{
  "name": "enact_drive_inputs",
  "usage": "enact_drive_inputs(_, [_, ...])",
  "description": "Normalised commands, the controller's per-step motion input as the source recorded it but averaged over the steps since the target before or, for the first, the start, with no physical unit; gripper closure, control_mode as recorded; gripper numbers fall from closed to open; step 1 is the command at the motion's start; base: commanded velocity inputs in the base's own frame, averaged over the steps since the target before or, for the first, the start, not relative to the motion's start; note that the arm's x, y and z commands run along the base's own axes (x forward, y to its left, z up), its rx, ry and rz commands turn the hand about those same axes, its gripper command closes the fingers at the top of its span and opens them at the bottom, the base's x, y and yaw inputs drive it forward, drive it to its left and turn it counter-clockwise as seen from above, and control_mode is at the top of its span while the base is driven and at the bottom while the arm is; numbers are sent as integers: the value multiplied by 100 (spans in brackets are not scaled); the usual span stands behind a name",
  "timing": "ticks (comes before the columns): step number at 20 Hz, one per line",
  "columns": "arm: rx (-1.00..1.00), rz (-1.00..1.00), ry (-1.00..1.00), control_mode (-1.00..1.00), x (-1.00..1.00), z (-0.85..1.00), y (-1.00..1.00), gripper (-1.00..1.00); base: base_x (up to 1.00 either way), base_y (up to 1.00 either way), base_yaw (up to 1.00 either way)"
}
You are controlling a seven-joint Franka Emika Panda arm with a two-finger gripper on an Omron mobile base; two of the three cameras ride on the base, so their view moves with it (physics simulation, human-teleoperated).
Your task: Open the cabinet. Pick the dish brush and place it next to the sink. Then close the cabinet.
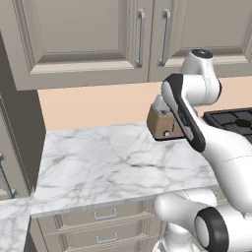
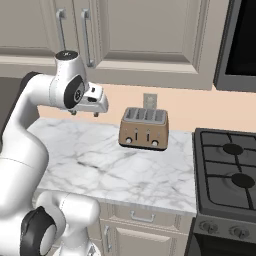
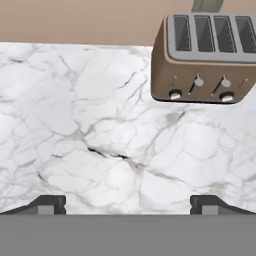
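The cabinet (image 1: pixel 78 34) (image 2: pixel 145 30) hangs above the counter with both doors shut; its two vertical silver bar handles (image 1: pixel 141 37) (image 2: pixel 87 37) stand side by side at the middle seam. My gripper (image 2: pixel 85 114) (image 3: pixel 128 206) hovers over the marble counter, below the cabinet and left of the toaster, pointing down. Its fingertips (image 3: pixel 47 205) stand wide apart, open, with bare marble between them. The dish brush and the sink are out of view.
A brown four-slot toaster (image 2: pixel 144 129) (image 3: pixel 205 60) (image 1: pixel 161 123) stands at the back of the marble counter (image 1: pixel 98 157). A black gas stove (image 2: pixel 227 170) adjoins the counter on the right, under a dark appliance (image 2: pixel 242 40). Drawers (image 1: pixel 106 214) run below the counter edge.
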Motion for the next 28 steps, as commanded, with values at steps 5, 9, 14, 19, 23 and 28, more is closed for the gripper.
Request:
enact_drive_inputs(5, [2, 0, -15, -100, -9, 15, 0, -100, 0, 0, 0])
enact_drive_inputs(9, [4, 0, -17, -100, -9, 19, 0, -100, 0, 0, 0])
enact_drive_inputs(14, [3, 0, -15, -100, -7, 18, 0, -100, 0, 0, 0])
enact_drive_inputs(19, [4, 0, -16, -100, -5, 17, 0, -100, 0, 0, 0])
enact_drive_inputs(23, [1, -1, -13, -100, -2, 9, 0, -100, 0, 0, 0])
enact_drive_inputs(28, [2, -2, -1, -100, -17, 0, 0, -100, 0, 0, 0])
